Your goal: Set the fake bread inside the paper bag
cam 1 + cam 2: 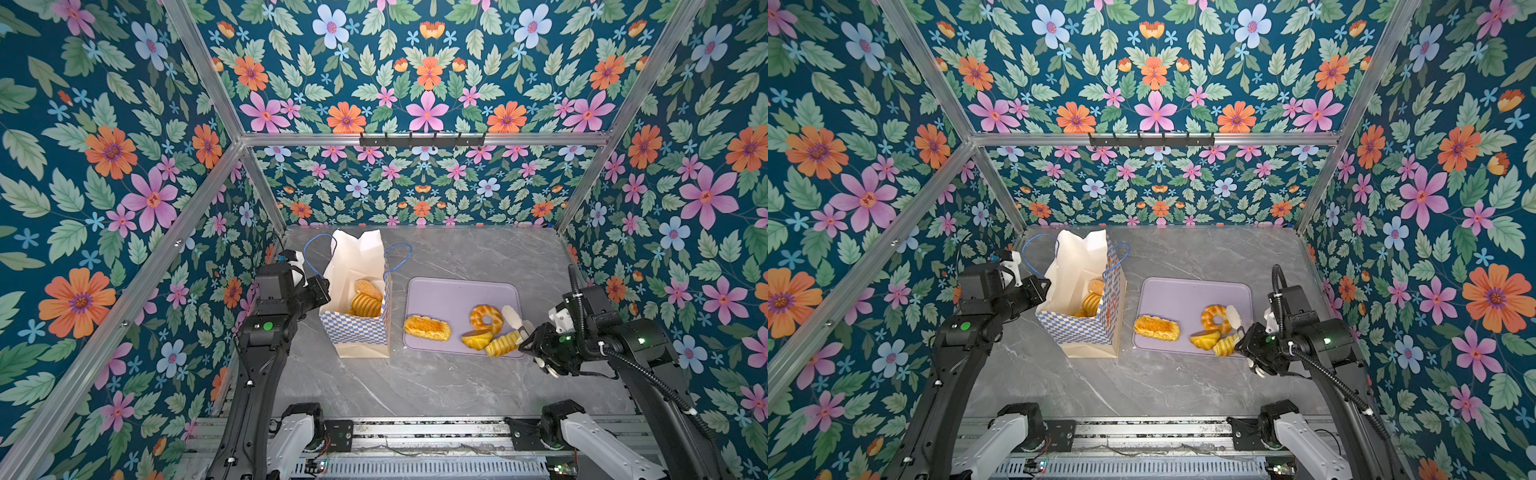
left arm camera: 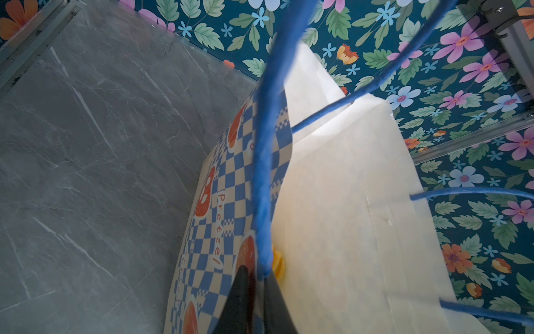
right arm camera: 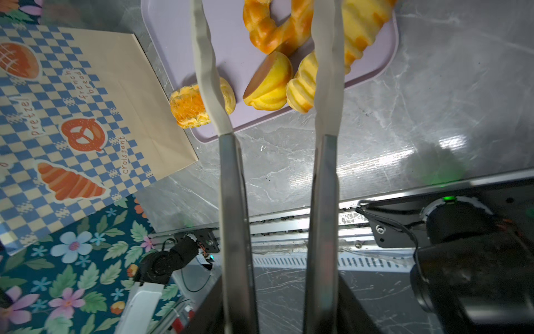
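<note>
Golden fake bread [image 1: 503, 344] lies at the tray [image 1: 457, 291] edge by parted tongs [image 3: 232, 188] clamped in the right hand [image 1: 535, 345]; squeezing may squirt it off. Left hand [image 2: 257, 295] pinches the rim of the paper bag [image 1: 355, 332].

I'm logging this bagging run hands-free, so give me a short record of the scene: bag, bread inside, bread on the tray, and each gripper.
paper bag: upright on the table, open, left of the tray
bread in bag: at least two pieces visible
bread on tray: oblong loaf, ring, cut bun, ridged pastry
left gripper: shut on the bag's left rim
right gripper: holds tongs, tips apart above the tray
</note>
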Action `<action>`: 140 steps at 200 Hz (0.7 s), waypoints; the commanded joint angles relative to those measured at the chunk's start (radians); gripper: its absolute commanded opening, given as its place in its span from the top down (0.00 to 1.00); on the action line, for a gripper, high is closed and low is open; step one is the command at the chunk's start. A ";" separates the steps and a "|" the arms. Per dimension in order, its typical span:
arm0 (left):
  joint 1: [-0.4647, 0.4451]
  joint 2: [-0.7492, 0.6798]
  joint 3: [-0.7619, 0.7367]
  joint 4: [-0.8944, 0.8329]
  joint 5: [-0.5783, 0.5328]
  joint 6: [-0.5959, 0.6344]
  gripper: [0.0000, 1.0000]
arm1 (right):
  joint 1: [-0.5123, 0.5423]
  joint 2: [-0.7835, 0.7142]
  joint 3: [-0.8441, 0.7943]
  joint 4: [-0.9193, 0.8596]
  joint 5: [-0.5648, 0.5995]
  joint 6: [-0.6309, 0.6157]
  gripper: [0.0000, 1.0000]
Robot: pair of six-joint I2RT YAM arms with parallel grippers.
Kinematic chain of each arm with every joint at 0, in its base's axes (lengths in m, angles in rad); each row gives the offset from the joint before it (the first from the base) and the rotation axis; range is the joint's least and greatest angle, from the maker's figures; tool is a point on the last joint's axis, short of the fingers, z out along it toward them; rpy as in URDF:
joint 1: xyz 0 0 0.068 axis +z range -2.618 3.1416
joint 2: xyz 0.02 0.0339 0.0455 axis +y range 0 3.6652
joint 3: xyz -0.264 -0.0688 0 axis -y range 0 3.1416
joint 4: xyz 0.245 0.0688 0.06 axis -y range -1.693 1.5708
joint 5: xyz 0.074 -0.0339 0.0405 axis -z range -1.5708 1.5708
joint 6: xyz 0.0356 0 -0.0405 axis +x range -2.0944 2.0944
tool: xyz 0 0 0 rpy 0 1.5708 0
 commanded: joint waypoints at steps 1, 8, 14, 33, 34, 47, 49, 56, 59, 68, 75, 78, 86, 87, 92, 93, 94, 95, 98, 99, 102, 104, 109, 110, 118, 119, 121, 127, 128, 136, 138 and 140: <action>0.000 -0.002 -0.006 0.028 0.009 0.008 0.87 | -0.087 -0.007 -0.044 0.001 -0.168 -0.026 0.56; 0.000 -0.003 -0.008 0.028 0.009 0.008 0.87 | -0.120 -0.008 -0.060 0.003 -0.196 -0.032 0.56; 0.000 -0.005 -0.009 0.030 0.008 0.008 0.87 | -0.143 -0.007 -0.070 0.004 -0.214 -0.039 0.56; 0.000 -0.008 -0.013 0.031 0.008 0.006 0.87 | -0.205 -0.001 -0.095 -0.006 -0.248 -0.063 0.56; 0.000 -0.008 -0.013 0.031 0.008 0.006 0.87 | -0.209 -0.001 -0.097 -0.006 -0.250 -0.065 0.56; 0.000 -0.008 -0.015 0.034 0.008 0.004 0.87 | -0.247 0.000 -0.115 -0.011 -0.271 -0.076 0.56; 0.000 -0.008 -0.016 0.034 0.008 0.004 0.87 | -0.253 0.000 -0.118 -0.011 -0.276 -0.077 0.56; 0.000 -0.007 -0.017 0.036 0.009 0.003 0.87 | -0.269 0.000 -0.126 -0.013 -0.286 -0.080 0.56; 0.000 -0.006 -0.017 0.035 0.010 0.002 0.87 | -0.278 0.000 -0.134 -0.011 -0.296 -0.080 0.56; 0.000 -0.006 -0.020 0.040 0.010 0.002 0.87 | -0.286 0.004 -0.145 -0.011 -0.306 -0.078 0.56; 0.000 -0.005 -0.022 0.042 0.014 0.000 0.87 | -0.287 0.007 -0.151 -0.009 -0.308 -0.072 0.56; 0.000 -0.005 -0.022 0.042 0.014 0.001 0.87 | -0.288 0.008 -0.154 -0.007 -0.310 -0.070 0.57; 0.000 -0.003 -0.022 0.044 0.015 0.001 0.87 | -0.287 0.009 -0.158 -0.004 -0.309 -0.065 0.56; 0.000 -0.003 -0.022 0.045 0.015 0.001 0.87 | -0.287 0.009 -0.158 -0.004 -0.309 -0.065 0.56; 0.000 -0.002 -0.022 0.046 0.017 0.000 0.87 | -0.289 0.011 -0.160 -0.004 -0.308 -0.062 0.57; 0.000 -0.002 -0.022 0.047 0.017 0.000 0.87 | -0.289 0.011 -0.161 -0.004 -0.308 -0.061 0.56; 0.001 -0.001 -0.022 0.047 0.017 0.000 0.87 | -0.288 0.011 -0.163 -0.003 -0.308 -0.060 0.56; 0.000 -0.001 -0.022 0.047 0.017 0.000 0.87 | -0.289 0.012 -0.163 -0.003 -0.308 -0.060 0.56; 0.000 0.000 -0.023 0.048 0.019 0.000 0.87 | -0.289 0.012 -0.164 -0.002 -0.307 -0.058 0.56; 0.000 0.000 -0.022 0.048 0.020 0.000 0.87 | -0.290 0.012 -0.166 -0.002 -0.308 -0.057 0.56; 0.000 0.000 -0.022 0.048 0.020 0.000 0.87 | -0.290 0.014 -0.168 -0.002 -0.307 -0.055 0.56; 0.000 0.001 -0.022 0.050 0.020 0.000 0.87 | -0.291 0.014 -0.168 0.000 -0.308 -0.054 0.56; 0.000 0.001 -0.022 0.050 0.021 0.000 0.87 | -0.293 0.015 -0.174 0.001 -0.308 -0.050 0.56; 0.000 0.001 -0.022 0.050 0.021 0.000 0.87 | -0.293 0.015 -0.173 0.001 -0.308 -0.050 0.57; 0.000 0.001 -0.021 0.051 0.023 0.001 0.87 | -0.295 0.017 -0.177 0.004 -0.303 -0.044 0.57; -0.001 0.001 -0.021 0.051 0.023 0.001 0.87 | -0.295 0.017 -0.177 0.004 -0.303 -0.043 0.57; 0.000 0.001 -0.022 0.051 0.024 0.000 0.87 | -0.294 0.017 -0.178 0.005 -0.301 -0.041 0.57; 0.000 0.002 -0.022 0.051 0.023 0.000 0.87 | -0.296 0.017 -0.176 0.006 -0.295 -0.038 0.57; 0.000 0.002 -0.022 0.051 0.023 0.000 0.87 | -0.296 0.018 -0.177 0.005 -0.294 -0.038 0.57; 0.000 0.004 -0.022 0.051 0.026 0.001 0.87 | -0.296 0.020 -0.178 0.008 -0.286 -0.034 0.57; 0.001 0.004 -0.022 0.053 0.027 0.000 0.87 | -0.297 0.022 -0.178 0.007 -0.284 -0.034 0.57; 0.000 0.004 -0.023 0.053 0.028 0.000 0.87 | -0.297 0.023 -0.179 0.007 -0.281 -0.034 0.57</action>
